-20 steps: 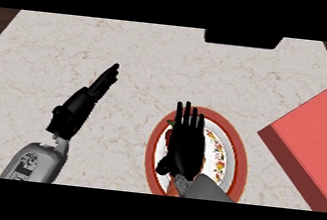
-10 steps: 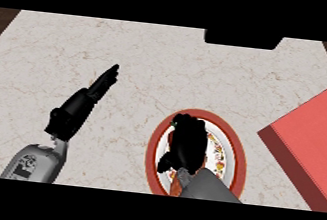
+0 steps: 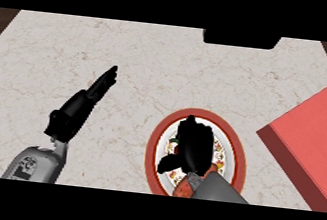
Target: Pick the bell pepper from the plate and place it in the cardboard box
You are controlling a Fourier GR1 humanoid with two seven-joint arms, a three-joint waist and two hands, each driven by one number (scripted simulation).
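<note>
The bell pepper (image 3: 183,188) is seen only in small parts around the right hand, left of the palm and toward the near edge of the plate (image 3: 234,139), beside the right forearm's wrist; most of it is hidden, so its shape cannot be told. The plate, red-rimmed with a white patterned centre, lies on the table (image 3: 163,67) toward the lower right. Over the plate's centre the right robot hand (image 3: 195,145) is held with its fingers bent down toward the plate and its thumb spread to the left; whether anything is clasped beneath it cannot be told, since the palm covers what lies under it. To the right of the plate, close by but apart from it, the cardboard box (image 3: 320,133) is shown as a red, tilted shape cut by the view's right edge. On the left side of the table, well apart from the plate, the left robot hand (image 3: 85,104) is held open, fingers straight and together, pointing up and to the right, with nothing in it. A dark object (image 3: 241,38) is set at the table's far edge.
</note>
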